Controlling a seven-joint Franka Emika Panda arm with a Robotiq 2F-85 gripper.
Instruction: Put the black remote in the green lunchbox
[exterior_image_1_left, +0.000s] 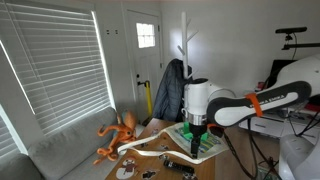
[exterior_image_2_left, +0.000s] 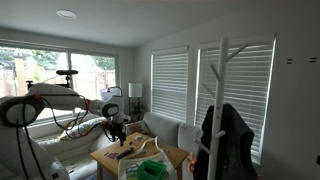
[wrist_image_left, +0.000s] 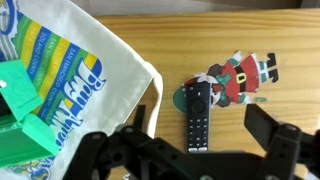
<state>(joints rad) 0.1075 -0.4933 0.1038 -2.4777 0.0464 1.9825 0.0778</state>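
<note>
The black remote (wrist_image_left: 199, 116) lies flat on the wooden table, long axis pointing away from me, its top end on a Santa cut-out. My gripper (wrist_image_left: 200, 150) hangs above it, open and empty, one finger on each side of the remote's lower end. The green lunchbox (wrist_image_left: 18, 120) is at the left edge of the wrist view, on top of a white printed tote bag (wrist_image_left: 80, 70). In both exterior views the gripper (exterior_image_1_left: 196, 130) (exterior_image_2_left: 118, 133) hovers over the table, with the green lunchbox (exterior_image_1_left: 203, 142) (exterior_image_2_left: 151, 170) close by. The remote (exterior_image_1_left: 168, 163) shows as a dark bar.
The Santa cut-out (wrist_image_left: 240, 74) sticks out to the right of the remote's top. An orange octopus toy (exterior_image_1_left: 120, 135) is on the couch, and the tote bag's looped white strap (exterior_image_1_left: 140, 149) and small dark bits (exterior_image_1_left: 126, 172) are on the table. A coat rack with a dark jacket (exterior_image_1_left: 171, 90) stands behind.
</note>
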